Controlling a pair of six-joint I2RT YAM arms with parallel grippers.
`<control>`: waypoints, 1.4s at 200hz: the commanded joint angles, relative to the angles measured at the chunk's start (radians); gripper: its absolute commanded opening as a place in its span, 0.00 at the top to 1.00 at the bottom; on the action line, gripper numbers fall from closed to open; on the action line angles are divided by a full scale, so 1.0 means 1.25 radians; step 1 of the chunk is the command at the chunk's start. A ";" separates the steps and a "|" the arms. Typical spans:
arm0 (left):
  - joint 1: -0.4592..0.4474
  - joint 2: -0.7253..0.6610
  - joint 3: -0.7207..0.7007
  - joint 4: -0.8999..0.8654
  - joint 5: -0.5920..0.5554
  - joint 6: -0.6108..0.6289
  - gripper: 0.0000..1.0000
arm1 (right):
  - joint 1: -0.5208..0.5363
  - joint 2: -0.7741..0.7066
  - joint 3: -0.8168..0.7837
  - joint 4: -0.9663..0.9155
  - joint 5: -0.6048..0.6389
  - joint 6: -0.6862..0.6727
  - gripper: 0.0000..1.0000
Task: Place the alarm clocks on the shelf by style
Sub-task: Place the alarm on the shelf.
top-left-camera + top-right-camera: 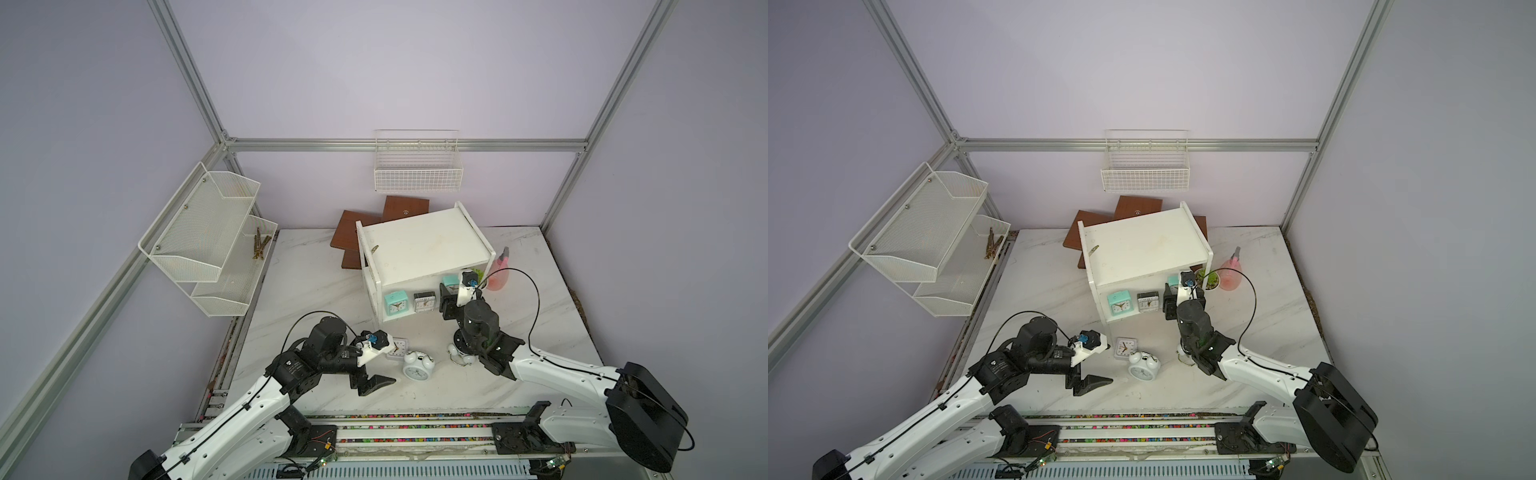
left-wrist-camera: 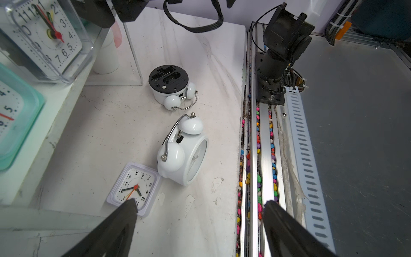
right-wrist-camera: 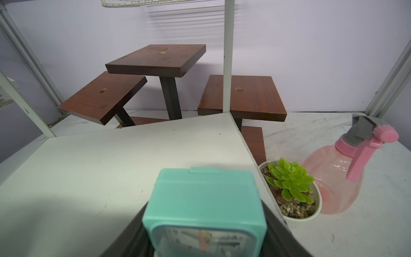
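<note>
- Alarm clocks, six by my count: two mint-green square, two whitish square, two white twin-bell.
- Mint-green clock [image 3: 203,200]: pinched in my right gripper [image 3: 204,233] at the right end of the shelf's [image 1: 424,245] lower board. Its twin [image 1: 395,302] stands at the left end, with a clear-cased square clock [image 1: 424,301] between them.
- Table [image 1: 316,291], near side: flat square clock [image 2: 134,189] lying face up, a twin-bell clock [image 2: 184,153] just beside it, and the second twin-bell [image 2: 169,83] face down, further right.
- Left gripper [image 2: 200,207]: spread, empty, near the flat square clock.
- Handling, my judgement: light, rigid, smooth plastic. Take the square ones across their sides and the twin-bells by the body, not the wire handle.
</note>
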 commanded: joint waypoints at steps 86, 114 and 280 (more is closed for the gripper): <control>0.004 -0.022 -0.011 0.006 -0.001 0.019 0.09 | -0.016 0.068 0.057 0.029 -0.015 -0.013 0.46; 0.004 -0.026 -0.013 0.005 -0.003 0.020 0.08 | -0.016 0.054 0.053 0.020 -0.015 -0.008 0.42; 0.004 -0.014 -0.011 0.008 0.000 0.022 0.08 | -0.015 -0.154 -0.014 -0.144 -0.078 0.014 0.18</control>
